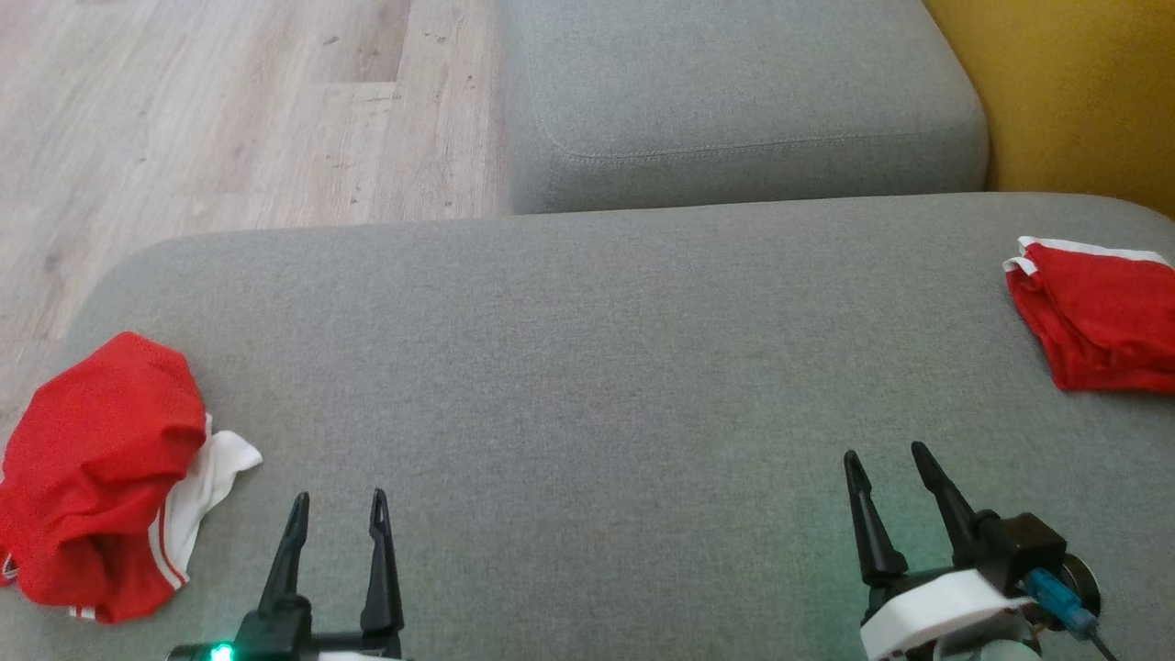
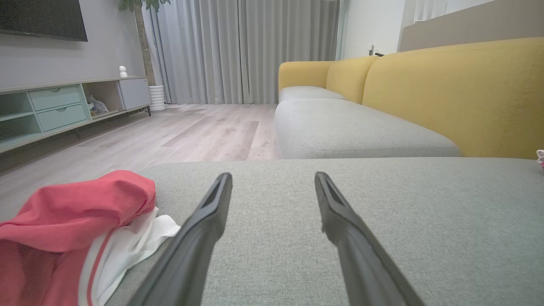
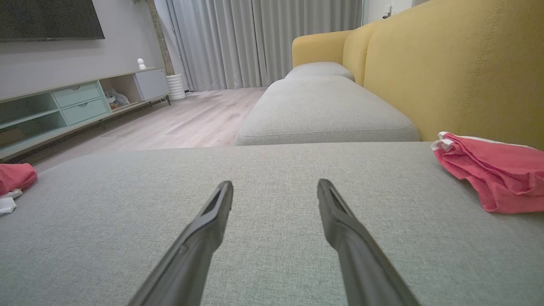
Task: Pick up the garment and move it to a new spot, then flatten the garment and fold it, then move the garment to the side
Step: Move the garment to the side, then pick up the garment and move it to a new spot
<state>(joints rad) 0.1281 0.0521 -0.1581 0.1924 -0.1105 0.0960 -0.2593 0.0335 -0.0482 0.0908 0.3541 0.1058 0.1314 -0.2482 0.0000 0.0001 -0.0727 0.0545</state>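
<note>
- Crumpled red garment (image 1: 101, 468) is lying bunched at the left edge of the grey seat cushion (image 1: 597, 367), with white striped fabric spilling out from under its right side.
- Left gripper (image 1: 340, 498) is hovering low over the cushion just to the right of that garment, not touching it; its fingers are standing well apart with nothing between them.
- Right gripper (image 1: 884, 452) is hanging over bare cushion at the lower right, fingers likewise spread and holding nothing.
- Folded red garment (image 1: 1097, 317) with white edging is sitting at the cushion's far right, well apart from both grippers.
- Second grey cushion (image 1: 734, 92) is adjoining beyond, a yellow backrest (image 1: 1074, 92) running along the right and wood floor (image 1: 229, 110) showing at upper left.
</note>
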